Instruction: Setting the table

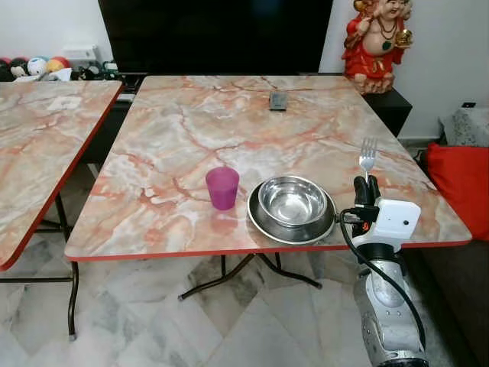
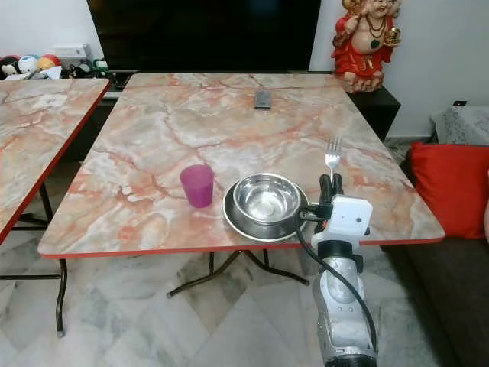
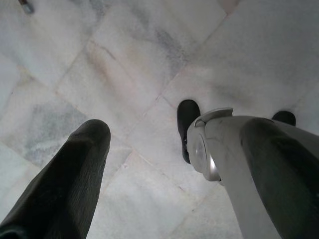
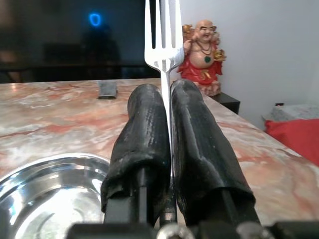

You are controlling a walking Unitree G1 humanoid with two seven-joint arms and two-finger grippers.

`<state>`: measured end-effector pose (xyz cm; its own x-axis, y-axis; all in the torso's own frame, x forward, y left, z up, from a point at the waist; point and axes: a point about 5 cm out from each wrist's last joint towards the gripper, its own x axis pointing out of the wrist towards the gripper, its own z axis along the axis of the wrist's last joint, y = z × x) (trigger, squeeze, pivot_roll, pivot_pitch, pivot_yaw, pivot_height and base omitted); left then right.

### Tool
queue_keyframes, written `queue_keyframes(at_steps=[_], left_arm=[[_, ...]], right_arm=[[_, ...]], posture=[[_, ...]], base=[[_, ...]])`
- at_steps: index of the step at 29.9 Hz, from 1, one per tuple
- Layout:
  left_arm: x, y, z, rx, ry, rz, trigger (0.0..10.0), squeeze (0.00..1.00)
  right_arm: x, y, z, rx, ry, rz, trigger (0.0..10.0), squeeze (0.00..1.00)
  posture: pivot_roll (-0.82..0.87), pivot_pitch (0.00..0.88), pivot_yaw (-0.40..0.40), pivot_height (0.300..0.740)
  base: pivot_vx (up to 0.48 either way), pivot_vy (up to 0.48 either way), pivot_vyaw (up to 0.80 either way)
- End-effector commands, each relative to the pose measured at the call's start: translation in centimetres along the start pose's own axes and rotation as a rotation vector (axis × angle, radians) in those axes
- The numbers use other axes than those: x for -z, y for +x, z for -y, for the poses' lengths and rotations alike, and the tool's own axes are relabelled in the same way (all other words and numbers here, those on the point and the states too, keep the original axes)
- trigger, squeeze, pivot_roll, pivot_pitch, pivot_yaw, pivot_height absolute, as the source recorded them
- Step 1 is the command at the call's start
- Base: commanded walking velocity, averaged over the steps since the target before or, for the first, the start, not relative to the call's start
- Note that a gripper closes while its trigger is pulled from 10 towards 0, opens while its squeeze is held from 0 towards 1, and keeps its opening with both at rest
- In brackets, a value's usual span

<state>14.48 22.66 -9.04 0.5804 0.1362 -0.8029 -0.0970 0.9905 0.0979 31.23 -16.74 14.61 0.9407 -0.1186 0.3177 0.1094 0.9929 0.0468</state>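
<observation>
The right tool [image 1: 365,191] pinched the fork [image 1: 368,157] nearly level beside the bowl [image 1: 293,202], apparently for placement on the bench [image 1: 191,122].

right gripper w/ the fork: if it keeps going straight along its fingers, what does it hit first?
Probably nothing soon. The right gripper holds the fork above the table, just right of the steel bowl; ahead looks free toward the red figurine, depth unclear.
</observation>
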Motion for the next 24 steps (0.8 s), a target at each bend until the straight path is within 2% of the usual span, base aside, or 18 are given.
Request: queue_keyframes(at_steps=[1, 24], left_arm=[[0.79, -0.17, 0.00, 0.001, 0.001, -0.033, 10.0, 0.00], [0.99, -0.24, -0.19, -0.005, -0.012, -0.038, 10.0, 0.00]], right_arm=[[0.20, 0.04, 0.18, 0.005, -0.007, -0.013, 10.0, 0.00], [-0.21, 0.74, 0.71, 0.022, -0.020, 0.002, 10.0, 0.00]], posture=[[-0.01, 0.060, -0.020, 0.740], [-0.01, 0.065, -0.028, 0.740]], base=[[0.000, 0.000, 0.00], [0.292, 0.000, 0.00]])
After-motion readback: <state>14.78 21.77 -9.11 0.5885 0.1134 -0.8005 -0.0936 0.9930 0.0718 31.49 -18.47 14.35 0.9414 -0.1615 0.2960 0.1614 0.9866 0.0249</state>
